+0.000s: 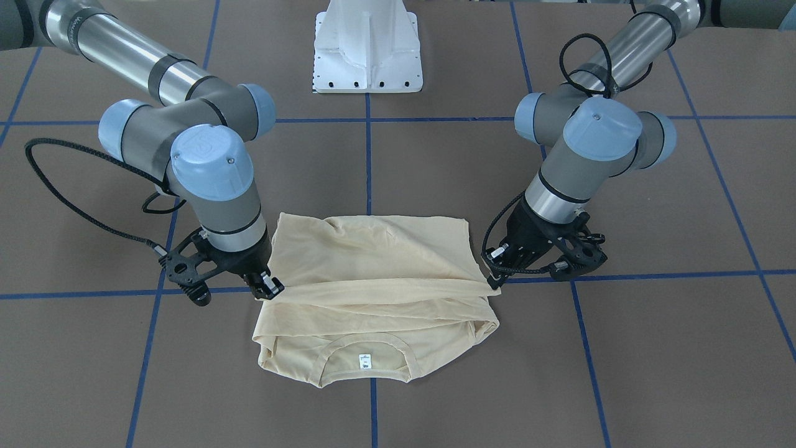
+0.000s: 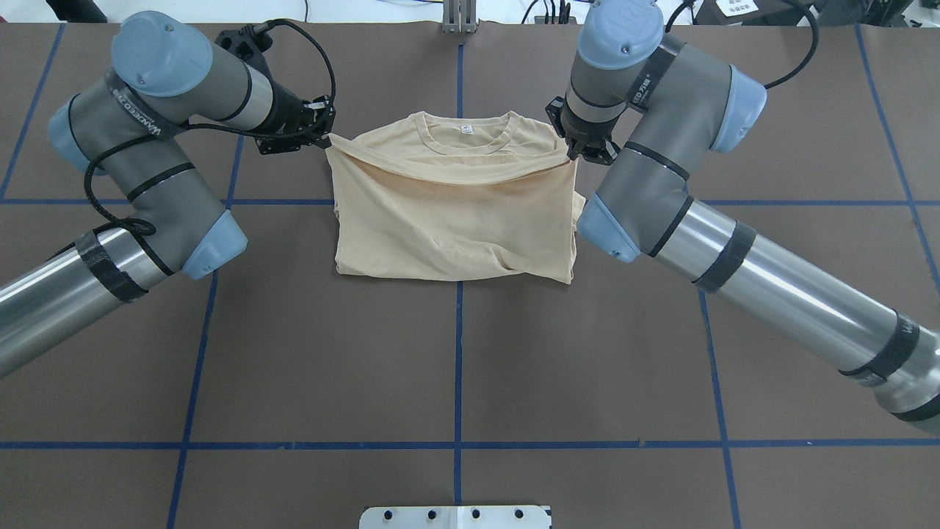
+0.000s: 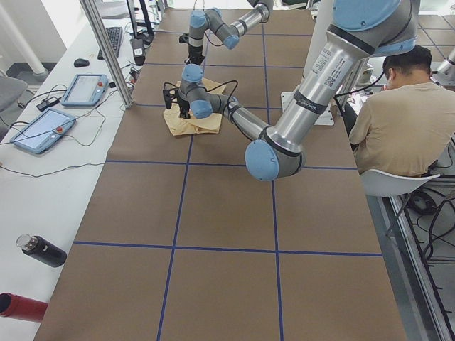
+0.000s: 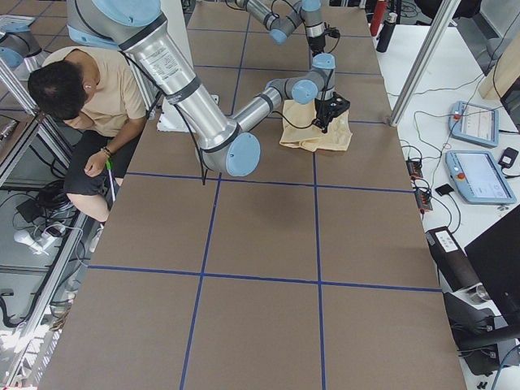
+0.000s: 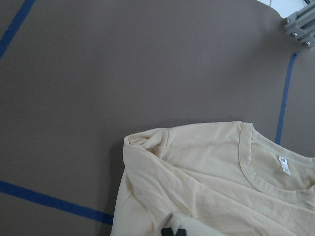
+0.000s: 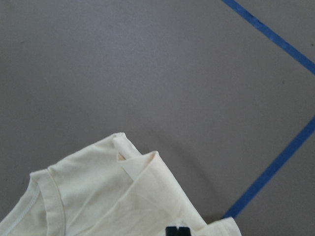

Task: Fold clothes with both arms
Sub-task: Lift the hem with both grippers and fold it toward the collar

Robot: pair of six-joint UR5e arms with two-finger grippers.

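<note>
Cream-yellow thin fabric: the pale cream-yellow T-shirt of thin fabric (image 1: 373, 261) lay on the brown table top (image 1: 653, 361), straight out in front of the white metal pedestal base (image 1: 368, 46). It was well apart from the base and centred on the blue tape line (image 1: 368, 162) running out from it. Collar end pointed away from the base, with the small white neck label (image 1: 365, 360) face up inside the collar. Hem half was doubled over the chest. Its edge was pulled into a taut band across the shirt, lifted off the layer below and short of the collar.

The black two-finger left gripper (image 1: 495, 283) was at the band's end on the base's left side, fingers clamped on the fabric corner. The black two-finger right gripper (image 1: 268, 286) was at the other end, on the base's right side, clamped on that corner too. Each wrist view showed a black fingertip at the bottom edge with cloth against it.

The silver-and-grey left arm with light blue caps (image 2: 147, 147) and the matching right arm (image 2: 661, 169) reached out from the base, elbows bent outward to either side of the shirt.

A seated person in a tan top (image 3: 409, 121) was just beside the base. Two grey tablet controllers (image 3: 85, 89) lay on the white bench across the table from the base. A black bottle (image 3: 41, 250) lay on that bench too, farther from the base.
</note>
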